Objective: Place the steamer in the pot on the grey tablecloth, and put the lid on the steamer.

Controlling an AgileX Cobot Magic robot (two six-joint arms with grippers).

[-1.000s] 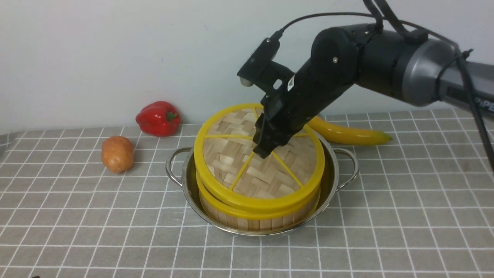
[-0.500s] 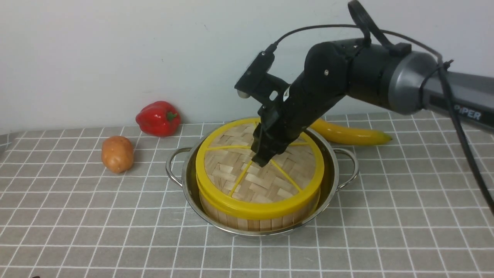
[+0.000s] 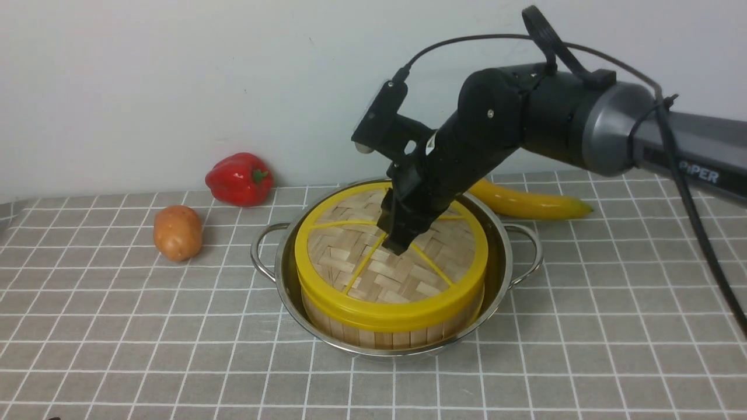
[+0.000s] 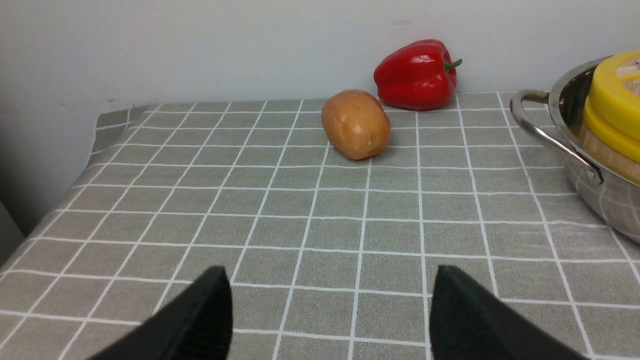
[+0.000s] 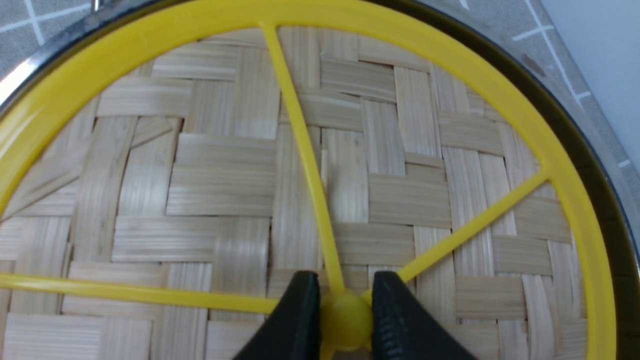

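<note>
The steel pot (image 3: 528, 233) stands on the grey tablecloth (image 3: 583, 326) with the bamboo steamer (image 3: 373, 335) inside it. The woven lid (image 3: 373, 256) lies flat on the steamer's yellow rim. My right gripper (image 3: 398, 245) reaches down onto the lid's middle. In the right wrist view that gripper (image 5: 346, 320) is shut on the lid's (image 5: 225, 175) yellow centre hub. The steamer's contents are hidden under the lid. My left gripper (image 4: 330, 280) hovers open over bare cloth, well away from the pot (image 4: 590, 195); nothing is between its fingers.
A red pepper (image 3: 239, 179) and a potato (image 3: 177, 232) lie at the back left of the pot. A banana (image 3: 525, 201) lies behind the pot on the right. The wall runs close behind the cloth's far edge.
The lid, tilted above the steamer a second ago, has come down with my right gripper and now sits level on the steamer's rim.
</note>
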